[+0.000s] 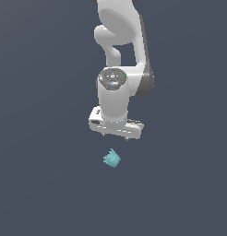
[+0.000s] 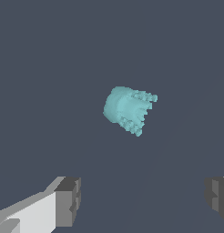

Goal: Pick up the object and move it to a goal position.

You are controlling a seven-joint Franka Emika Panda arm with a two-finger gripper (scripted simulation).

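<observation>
Gripper (image 1: 115, 136) of the white arm (image 1: 119, 55) hangs with its fingers (image 2: 68, 201) spread wide apart, nothing between them. In the wrist view, the two gray-padded fingertips sit at opposite edges of the picture, with bare dark table (image 2: 41, 68) showing in the gap. Just below the gripper in the exterior view, and apart from it, lies the object (image 1: 111, 158), a small teal lump. Seen from the wrist, the object (image 2: 127, 109) shows a rounded body on one side and a fringe of small points on the other, and lies ahead of the open fingers, touching neither.
</observation>
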